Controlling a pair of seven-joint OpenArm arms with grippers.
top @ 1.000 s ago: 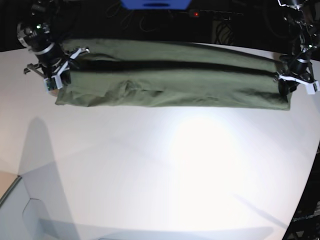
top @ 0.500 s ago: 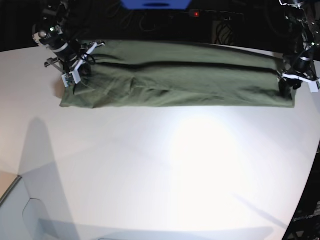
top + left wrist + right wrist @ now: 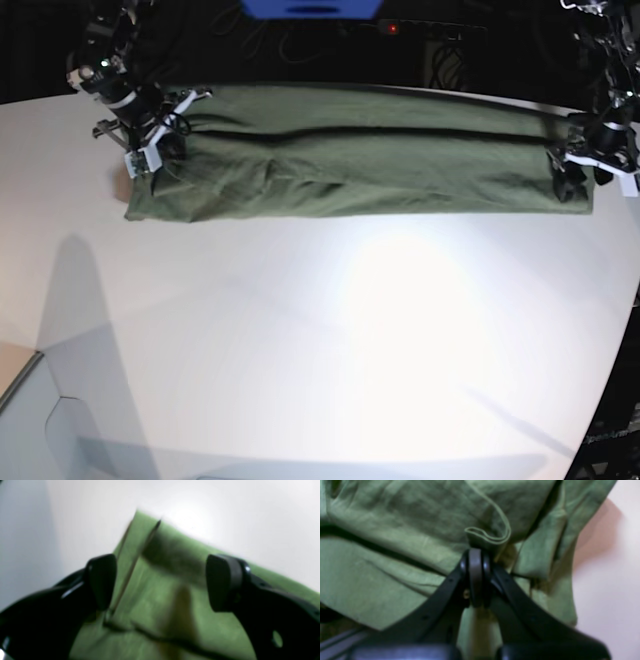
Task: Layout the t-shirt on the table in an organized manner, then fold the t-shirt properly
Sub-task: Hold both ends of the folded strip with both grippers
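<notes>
no lettering, label, brand or number can be read anywhere from here, neither on the t-shirt (image 3: 360,165) nor on the table (image 3: 330,340), though the wrist views are blurred enough that small print could perhaps be lost in them.

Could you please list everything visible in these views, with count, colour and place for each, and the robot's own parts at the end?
t-shirt: one, olive green, folded into a long band across the far part of the table.
table: one, white, filling most of the base view, curved edge at right.
blue object: one, blue, top edge of the base view behind the table; too cropped to identify.
red light: one, small, in the dark background behind the table.
left tool: one, black, jaws wide apart over the shirt's end, holding nothing.
right tool: one, black, jaws shut on a fold of the shirt's edge at its other end.
</notes>
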